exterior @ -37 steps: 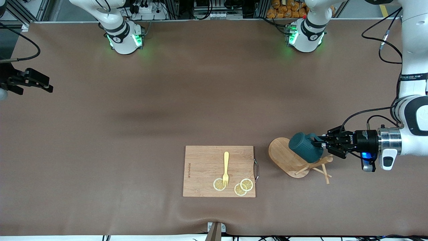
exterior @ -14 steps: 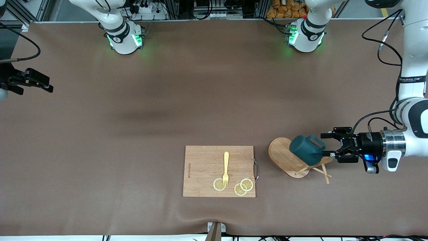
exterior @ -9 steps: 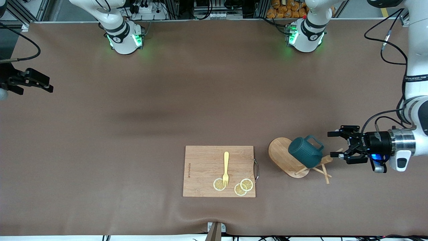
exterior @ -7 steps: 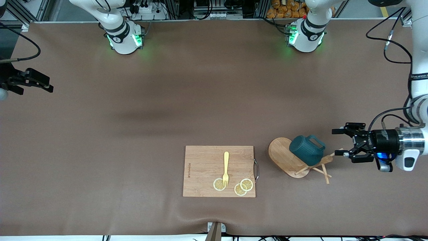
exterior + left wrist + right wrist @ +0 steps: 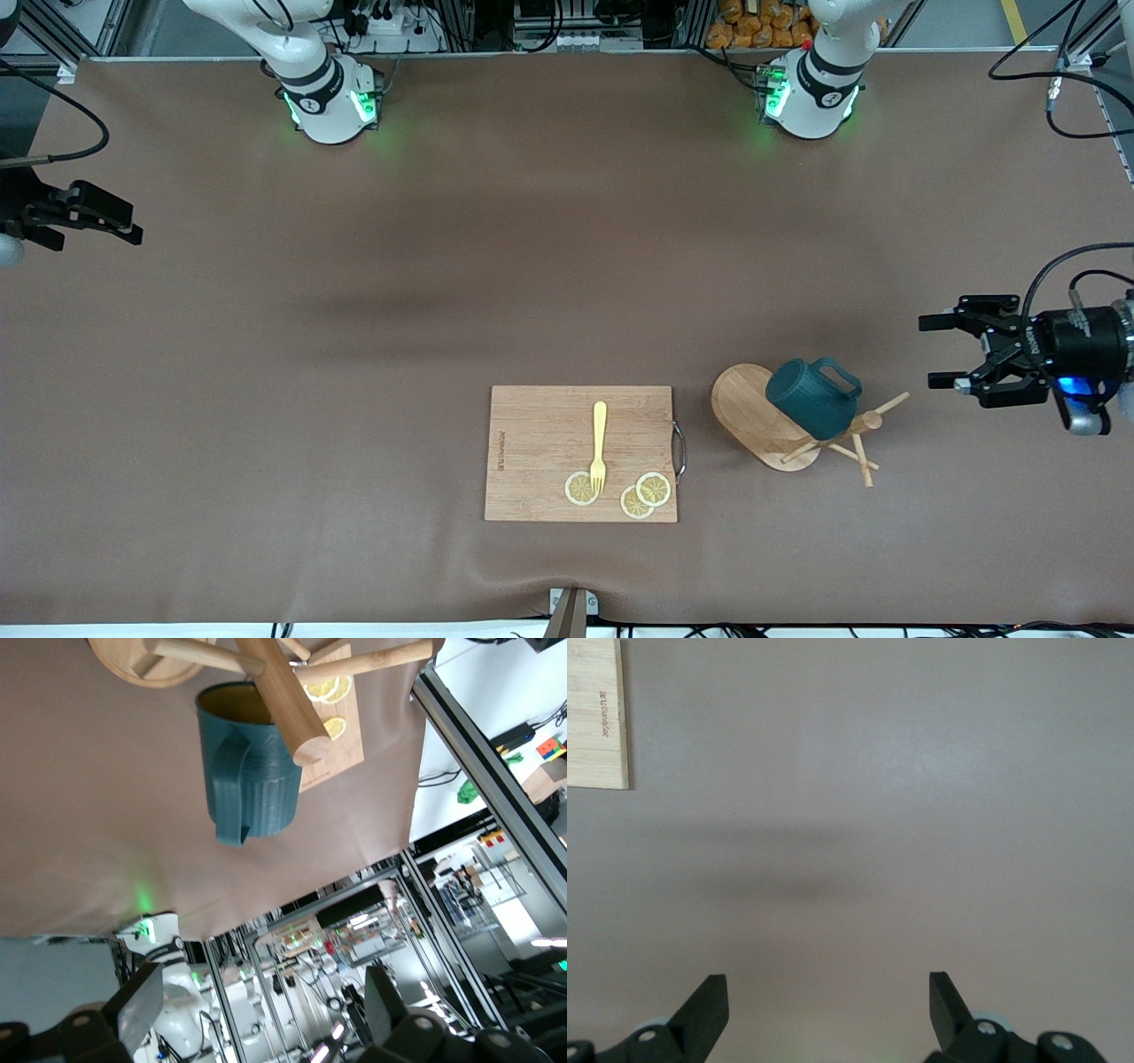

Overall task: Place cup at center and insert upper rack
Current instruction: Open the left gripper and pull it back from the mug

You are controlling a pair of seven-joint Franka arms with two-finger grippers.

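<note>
The upper rack, a light wooden mug tree, stands upright beside the cutting board, toward the left arm's end of the table. Its pegs stick out in several directions. The cup, dark teal and ribbed, hangs tilted on a peg of the rack over the oval base. In the left wrist view the cup sits beside the post. My left gripper hangs open and empty, a good gap away from the cup. My right gripper waits open at the right arm's end of the table.
A rectangular cutting board lies near the front camera with a yellow fork and lemon slices on it. Its corner shows in the right wrist view. A metal bracket sticks up at the table's front edge.
My left gripper let go of the cup's handle and drew back toward the left arm's end of the table. The cup stays hanging on the upright rack. The right arm has not moved.
</note>
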